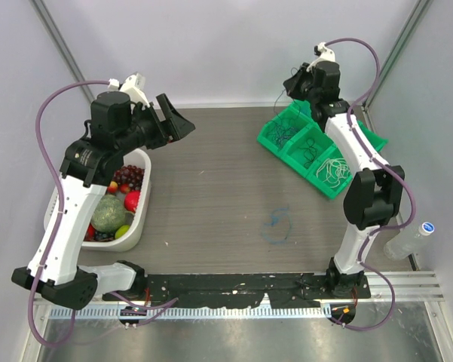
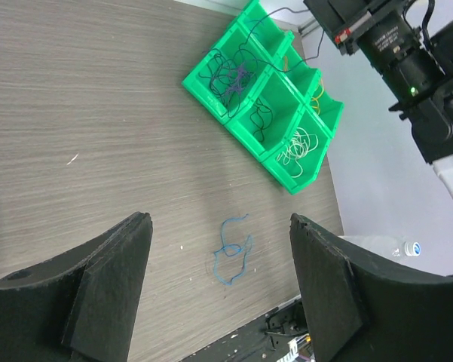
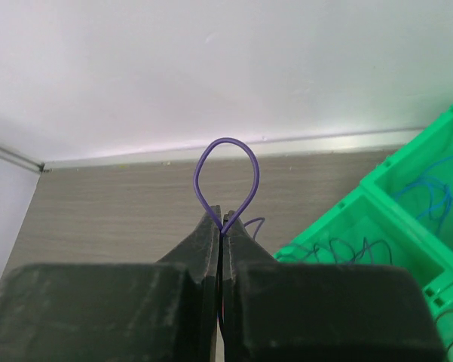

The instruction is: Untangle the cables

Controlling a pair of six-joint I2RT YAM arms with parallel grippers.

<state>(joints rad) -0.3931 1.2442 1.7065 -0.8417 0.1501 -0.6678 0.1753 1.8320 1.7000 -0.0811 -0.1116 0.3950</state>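
Purple cable (image 3: pixel 226 139), pinched as a loop in the right gripper (image 3: pixel 222 220) by the green bins (image 3: pixel 414 147) at two o'clock, could drag other cables (image 2: pixel 237 75) out with it; the left gripper (image 2: pixel 220 222) gapes empty.

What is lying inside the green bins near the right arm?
The green bins hold a purple tangle, a dark strand and white loops of cable. In the top view the right arm covers part of the back row, so its contents stay unclear.
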